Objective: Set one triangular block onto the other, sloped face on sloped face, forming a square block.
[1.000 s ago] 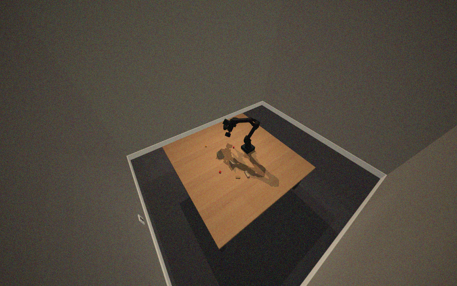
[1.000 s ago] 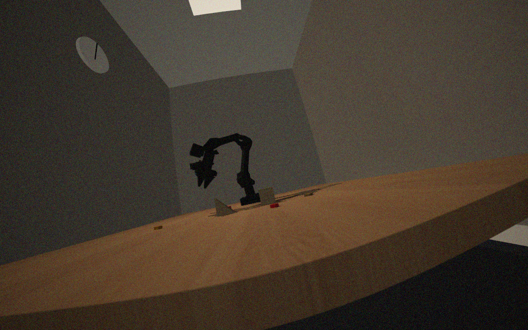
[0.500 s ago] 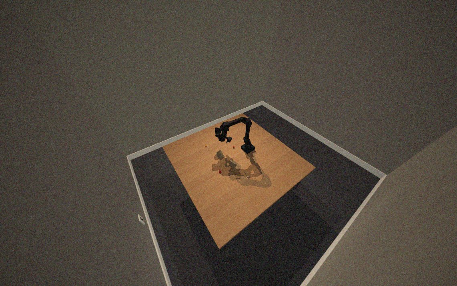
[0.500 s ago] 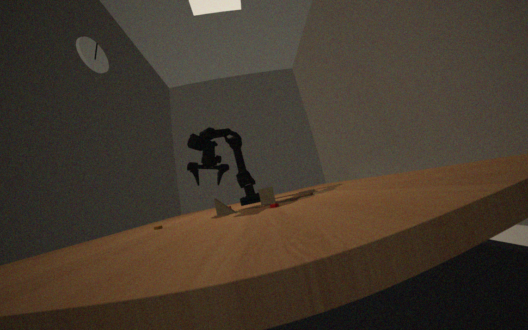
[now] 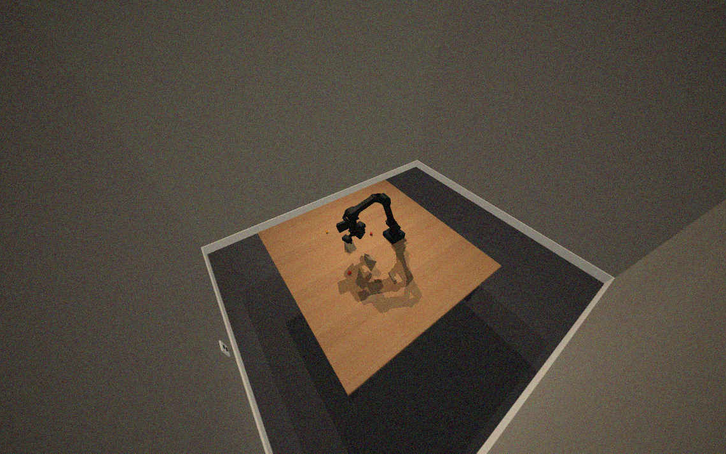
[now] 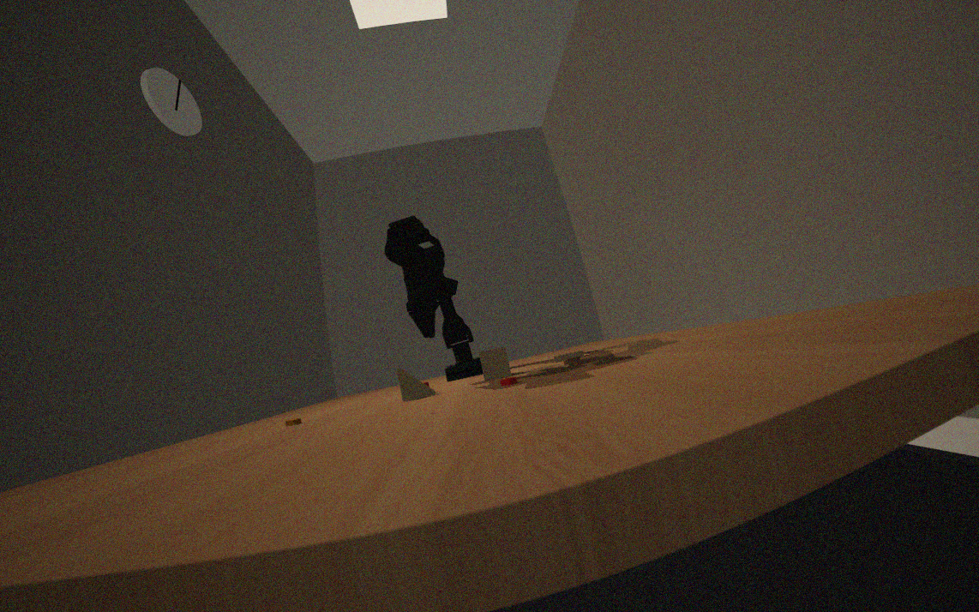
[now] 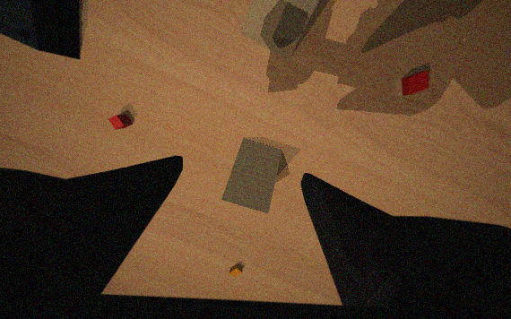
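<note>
One grey triangular block (image 5: 349, 247) (image 6: 411, 389) (image 7: 252, 176) rests on the table. The exterior view shows its triangular end, with an upright side at left and a slope down to the right. The second grey triangular block (image 5: 370, 262) (image 6: 495, 363) (image 7: 255, 24) stands apart from it, partly in the arm's shadow and cut off by the top edge of the wrist view. My gripper (image 7: 245, 170) is open and empty, above the first block, which shows between the fingertips in the wrist view. The exterior view shows a gap between the visible fingertip and that block.
A red cube (image 5: 349, 273) (image 6: 507, 381) (image 7: 416, 83) lies near the second block. Another red cube (image 5: 370, 234) (image 7: 116, 121) lies nearer the arm's base (image 5: 393, 234). An orange piece (image 5: 327, 232) (image 6: 292, 422) (image 7: 236, 271) lies beyond the first block. A small pale piece (image 5: 392, 277) lies among arm shadows.
</note>
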`<state>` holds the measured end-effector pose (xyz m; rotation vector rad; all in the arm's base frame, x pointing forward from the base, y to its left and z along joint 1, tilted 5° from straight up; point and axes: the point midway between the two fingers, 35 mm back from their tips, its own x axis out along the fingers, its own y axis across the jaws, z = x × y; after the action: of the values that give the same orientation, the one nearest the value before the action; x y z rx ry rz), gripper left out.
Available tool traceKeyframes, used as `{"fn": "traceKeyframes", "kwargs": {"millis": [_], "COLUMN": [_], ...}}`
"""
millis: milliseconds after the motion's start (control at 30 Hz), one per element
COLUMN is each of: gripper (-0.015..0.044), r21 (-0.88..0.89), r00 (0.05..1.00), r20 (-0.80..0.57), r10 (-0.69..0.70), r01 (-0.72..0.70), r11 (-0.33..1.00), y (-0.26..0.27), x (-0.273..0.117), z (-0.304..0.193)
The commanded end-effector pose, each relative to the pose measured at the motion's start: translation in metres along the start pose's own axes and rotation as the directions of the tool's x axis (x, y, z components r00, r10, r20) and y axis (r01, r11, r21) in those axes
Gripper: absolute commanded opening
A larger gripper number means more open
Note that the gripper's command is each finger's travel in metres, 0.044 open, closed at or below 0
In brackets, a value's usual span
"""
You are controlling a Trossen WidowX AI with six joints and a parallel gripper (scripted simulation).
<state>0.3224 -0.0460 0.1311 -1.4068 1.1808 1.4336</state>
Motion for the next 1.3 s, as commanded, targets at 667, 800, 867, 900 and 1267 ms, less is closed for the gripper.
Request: {"fn": "traceKeyframes", "kwargs": {"millis": [667,800,867,900,1267], "gripper": [0.044,0.044,0.044,0.044,0.044], "r21": [-0.953,-0.953,-0.953,-0.953,-0.953], "r00": [0.971,0.97,0.97,0.969,0.966], "r20": [0.095,0.096,0.096,0.096,0.096], "r10": [0.218,0.222,0.225,0.226,0.238], "r01": [0.026,0.025,0.024,0.024,0.02], "r11": [0.302,0.302,0.302,0.302,0.303], "y": [-0.054,-0.053,-0.053,-0.053,-0.051], "x": [0.023,0.029,0.033,0.034,0.052], "z": [0.123,0.123,0.124,0.124,0.125]}}
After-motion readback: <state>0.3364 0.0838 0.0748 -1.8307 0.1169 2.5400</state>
